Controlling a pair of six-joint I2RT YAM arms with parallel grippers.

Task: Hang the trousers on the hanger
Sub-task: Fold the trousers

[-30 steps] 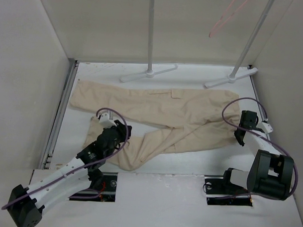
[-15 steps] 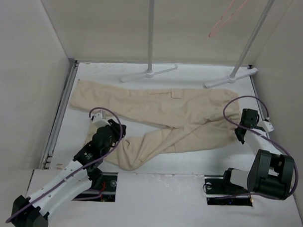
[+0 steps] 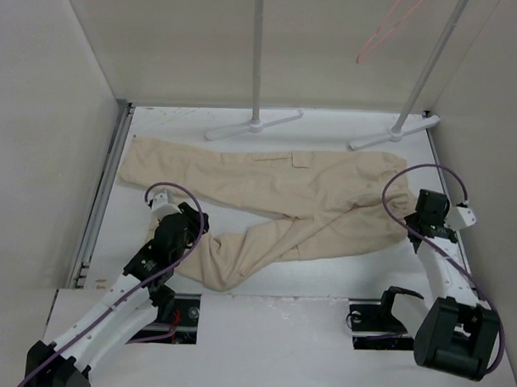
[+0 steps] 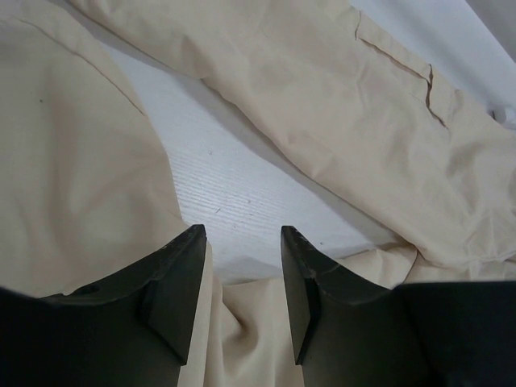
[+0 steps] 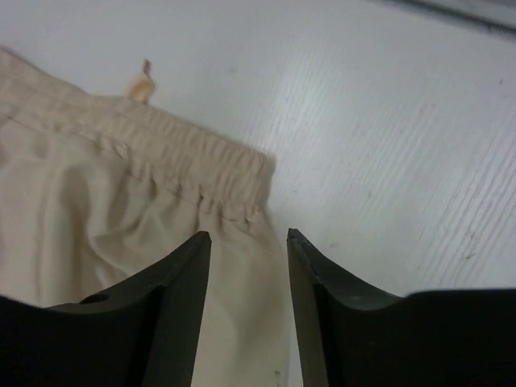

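Observation:
The beige trousers [image 3: 309, 195] lie spread flat across the table, waist at the right and legs running left. The pink hanger [image 3: 379, 32] hangs high at the back right, partly cut off by the frame edge. My left gripper [image 3: 192, 223] is open and low over the near leg; in the left wrist view [image 4: 242, 242] a fold of cloth [image 4: 81, 161] lies between the fingers. My right gripper [image 3: 416, 224] is open over the waist end. In the right wrist view [image 5: 248, 238] the gathered waistband corner [image 5: 210, 173] lies just ahead of the fingers.
Two grey-white rack poles [image 3: 257, 58] [image 3: 428, 68] rise from flat feet [image 3: 252, 125] [image 3: 395, 132] at the back of the table. White walls close in the left, back and right. A metal rail [image 3: 101, 196] runs along the left edge.
My left gripper has drawn back to the left along the near leg. My right arm has swung its base round and the gripper has shifted slightly right at the waist.

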